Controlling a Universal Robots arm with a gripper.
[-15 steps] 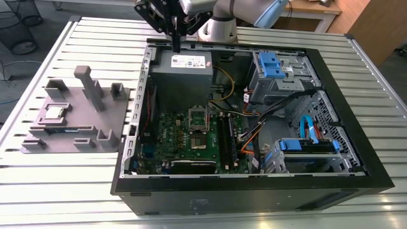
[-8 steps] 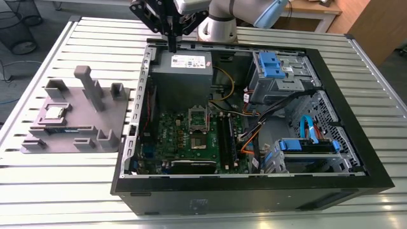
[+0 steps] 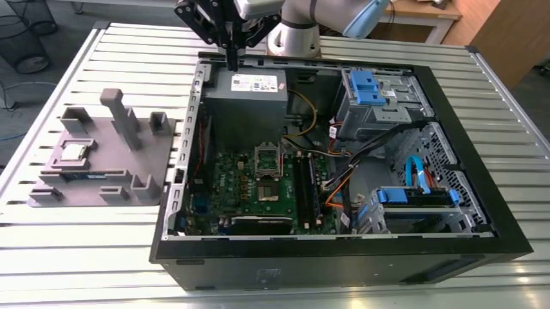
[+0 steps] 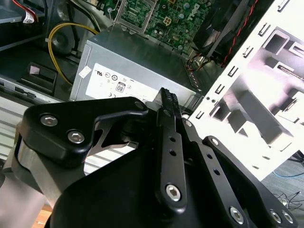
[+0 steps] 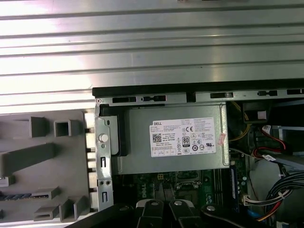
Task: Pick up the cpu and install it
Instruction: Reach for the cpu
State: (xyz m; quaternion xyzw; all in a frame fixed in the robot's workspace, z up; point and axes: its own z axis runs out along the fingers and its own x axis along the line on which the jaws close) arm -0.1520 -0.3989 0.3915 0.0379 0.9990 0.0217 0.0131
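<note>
Silver-topped square cpu (image 3: pixel 73 152) lies well to the exterior view's left of the clenched, empty black gripper (image 3: pixel 232 64), and nearer.

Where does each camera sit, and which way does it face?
Exterior view: raised, looks down on the open computer case and the tray bearing the cpu; arm and gripper show.
First wrist view: on the arm, looks down at the power supply; part of the gripper shows.
Second wrist view: behind the gripper, looks past it into the case.
Both wrist views share the power supply.
</note>
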